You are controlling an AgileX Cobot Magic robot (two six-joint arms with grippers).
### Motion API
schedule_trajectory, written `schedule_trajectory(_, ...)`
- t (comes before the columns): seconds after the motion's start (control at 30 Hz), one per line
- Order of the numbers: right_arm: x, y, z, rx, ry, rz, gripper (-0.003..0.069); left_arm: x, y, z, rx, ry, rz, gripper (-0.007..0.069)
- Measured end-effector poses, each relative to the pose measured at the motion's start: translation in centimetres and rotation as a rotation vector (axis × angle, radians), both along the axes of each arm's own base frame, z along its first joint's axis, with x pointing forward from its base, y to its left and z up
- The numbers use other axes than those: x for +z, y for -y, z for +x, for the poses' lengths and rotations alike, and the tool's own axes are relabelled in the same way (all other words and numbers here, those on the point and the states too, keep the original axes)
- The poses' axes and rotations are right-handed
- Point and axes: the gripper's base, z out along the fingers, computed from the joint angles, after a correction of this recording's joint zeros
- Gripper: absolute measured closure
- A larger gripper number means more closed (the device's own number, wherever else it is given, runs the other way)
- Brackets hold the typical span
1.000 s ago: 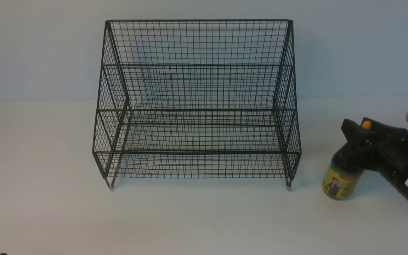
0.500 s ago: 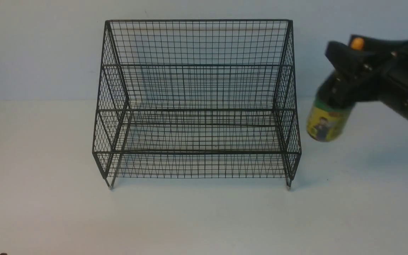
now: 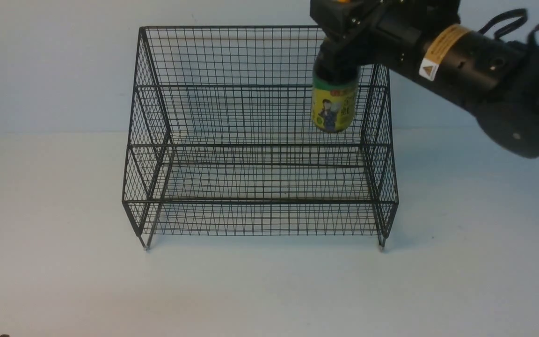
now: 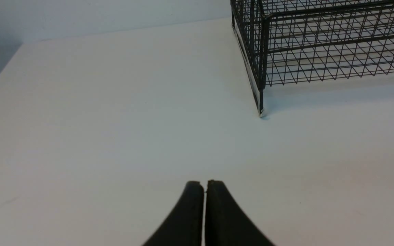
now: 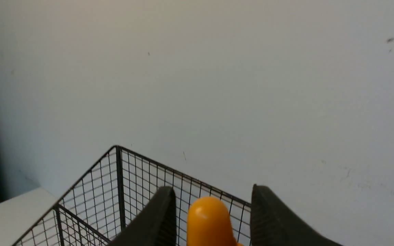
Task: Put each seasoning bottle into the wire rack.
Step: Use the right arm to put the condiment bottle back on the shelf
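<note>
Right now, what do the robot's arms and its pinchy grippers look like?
The right arm is a round black tube with an orange-yellow sticker showing a warning triangle, and black cables loop near it. The right gripper has two black fingers that curve to narrow tips. The left gripper has the same black, curved fingers; its arm is hidden.

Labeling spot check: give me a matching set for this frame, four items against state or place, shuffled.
Items:
1. seasoning bottle
2. wire rack
3. left gripper
4. right gripper

States:
A. jaws together, holding nothing
B. standing on the table
C. in the air, yellow-green label towards the front camera
D. closed on the bottle's top, orange cap between its fingers

Pairs: 1-C, 2-B, 3-A, 4-D
</note>
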Motion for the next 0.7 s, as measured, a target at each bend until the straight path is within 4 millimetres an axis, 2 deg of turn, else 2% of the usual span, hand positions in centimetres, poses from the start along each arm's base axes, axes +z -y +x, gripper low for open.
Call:
schedule_trajectory(0.1, -1.8, -0.7, 1.6, 0.0, -0.035, -0.018, 0.0392, 0.0, 0.0, 0.0, 0.0, 0.0, 0.0, 0.0629)
schedule_trajectory(0.13, -1.7, -0.7, 1.6, 0.0, -0.033, -0.017, 0.0392, 0.0, 0.0, 0.0, 0.0, 0.0, 0.0, 0.0629)
schedule_trajectory(0.23, -3.2, -1.1, 2.5, -0.007, -0.074, -0.01, 0.0392, 0.0, 0.0, 0.0, 0.0, 0.0, 0.0, 0.0629)
schedule_trajectory(0.47, -5.5, -1.1, 3.4, -0.039, -0.175, 0.011, 0.0393, 0.0, 0.0, 0.0, 0.0, 0.0, 0.0, 0.0629)
schedule_trajectory(0.6, -7.9, -1.1, 4.1, -0.082, -0.308, 0.034, 0.0393, 0.0, 0.0, 0.0, 0.0, 0.0, 0.0, 0.0629)
schedule_trajectory(0.7, -8.3, -1.2, 4.3, -0.083, -0.336, 0.08, 0.0393, 0.0, 0.0, 0.0, 0.0, 0.0, 0.0, 0.0629)
